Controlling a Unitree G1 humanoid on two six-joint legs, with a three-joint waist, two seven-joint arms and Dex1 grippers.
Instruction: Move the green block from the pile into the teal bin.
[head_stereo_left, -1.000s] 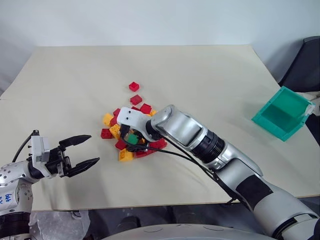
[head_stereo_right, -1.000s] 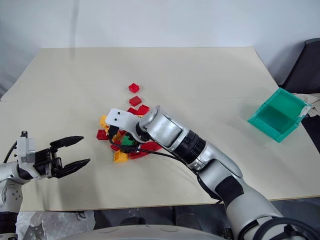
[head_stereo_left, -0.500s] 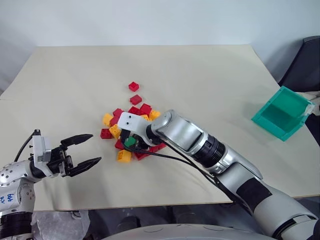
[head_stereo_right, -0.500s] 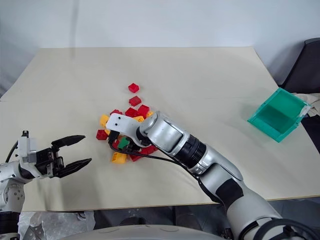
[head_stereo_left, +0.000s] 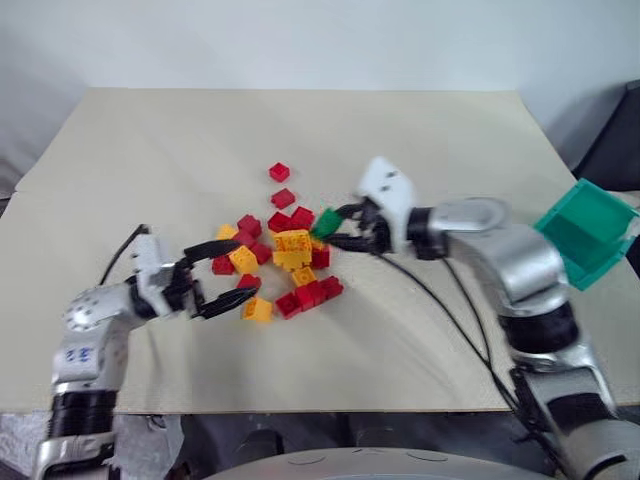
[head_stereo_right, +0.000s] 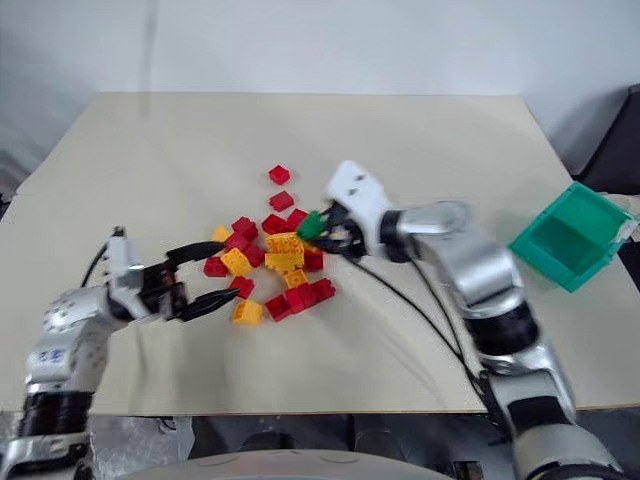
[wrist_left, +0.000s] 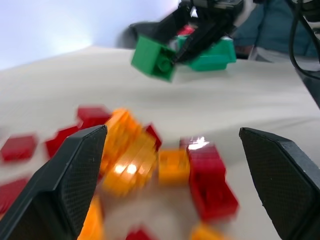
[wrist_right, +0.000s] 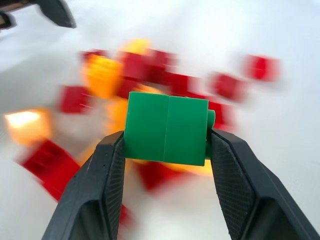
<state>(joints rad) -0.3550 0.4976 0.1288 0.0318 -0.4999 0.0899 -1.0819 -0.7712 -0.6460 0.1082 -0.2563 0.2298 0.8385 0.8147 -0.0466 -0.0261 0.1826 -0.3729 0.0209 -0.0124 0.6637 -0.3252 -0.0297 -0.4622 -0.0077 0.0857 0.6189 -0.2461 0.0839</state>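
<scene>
Currently the right gripper (wrist_right: 165, 145) clamps the small green studded plastic brick (wrist_right: 167, 129) between its two black fingers (wrist_right: 102, 170), one finger pressed on each opposite side face. In the head views the green block (head_stereo_left: 326, 221) is held clear of the table surface, above the far right edge of the pile of small red and yellow-orange studded plastic bricks (head_stereo_left: 275, 260). The right gripper (head_stereo_left: 340, 228) points toward the robot's left, with its white wrist housing just behind the fingers.

The left gripper (head_stereo_left: 226, 275) sits low over the table at the near left side of the pile. Its two black fingers (wrist_left: 65, 175) are spread wide apart and hold nothing; a red brick and a yellow-orange brick lie in the gap between them. From the left wrist camera the green block (wrist_left: 154, 57) appears beyond the pile, gripped by the other arm's fingers.

The translucent teal plastic bin with rectangular walls (head_stereo_left: 590, 233) stands at the right edge of the beige tabletop (head_stereo_left: 180, 140), well apart from the pile and from the held block. Two single red bricks (head_stereo_left: 279, 172) lie slightly beyond the pile, apart from it.
</scene>
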